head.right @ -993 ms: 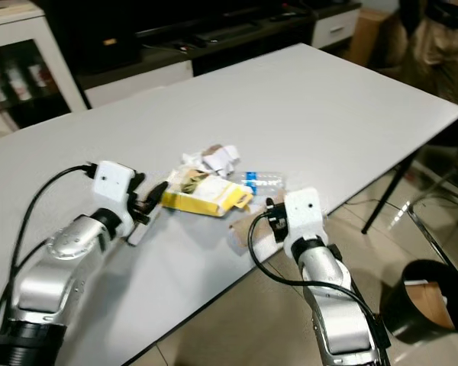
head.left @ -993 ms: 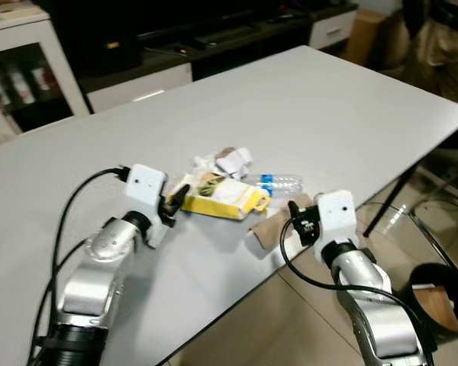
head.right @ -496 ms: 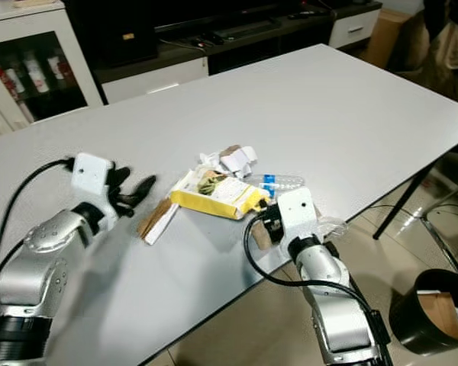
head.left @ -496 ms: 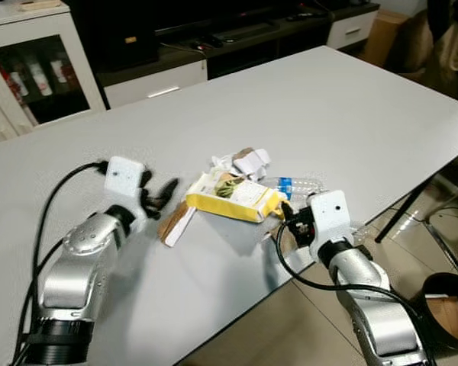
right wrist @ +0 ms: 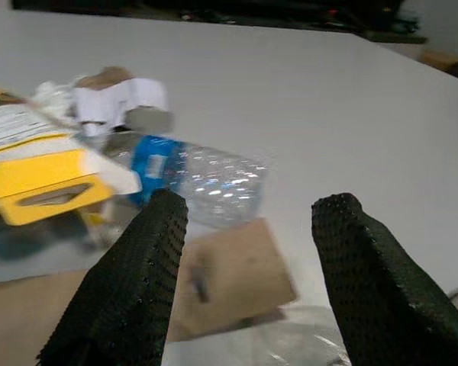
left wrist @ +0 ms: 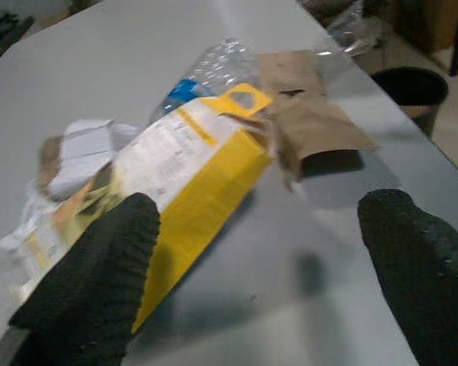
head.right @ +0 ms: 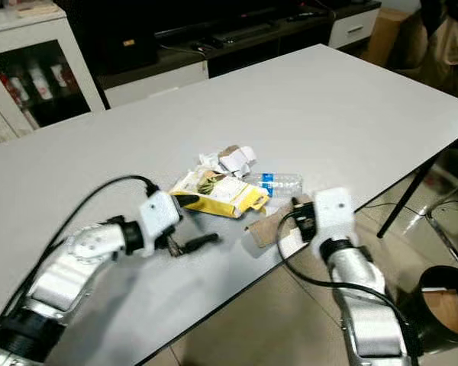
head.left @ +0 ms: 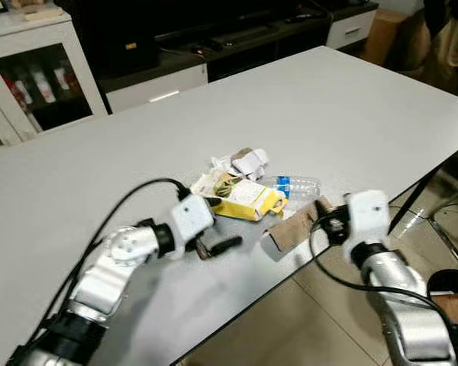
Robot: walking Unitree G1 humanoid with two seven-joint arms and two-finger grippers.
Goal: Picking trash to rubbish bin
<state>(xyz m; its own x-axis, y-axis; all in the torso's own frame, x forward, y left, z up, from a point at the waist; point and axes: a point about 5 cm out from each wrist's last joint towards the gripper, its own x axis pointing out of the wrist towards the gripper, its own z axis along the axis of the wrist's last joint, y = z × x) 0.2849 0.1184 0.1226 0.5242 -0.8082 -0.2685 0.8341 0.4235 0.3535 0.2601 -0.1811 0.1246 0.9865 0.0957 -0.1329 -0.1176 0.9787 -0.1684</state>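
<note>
Yellow carton (head.left: pixel 244 197) lies mid-bench (head.left: pixel 351 107) among trash, plastic bottle (head.left: pixel 296 185) beside. Left end effector (left wrist: pixel 259 267) spread wide, empty, facing it. Right end effector (right wrist: pixel 248 282) likewise agape. Best straddle carton's narrow sides squarely, then close.

One yellow carton (head.left: pixel 243 198), one plastic bottle (head.left: pixel 296 185), one bin (head.right: pixel 437 309)

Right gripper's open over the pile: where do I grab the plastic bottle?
Probably the clear body of the plastic bottle, past its blue label. It lies flat on the table, that end free of the yellow box. Bring the right gripper down from above, fingers straddling its width.
</note>
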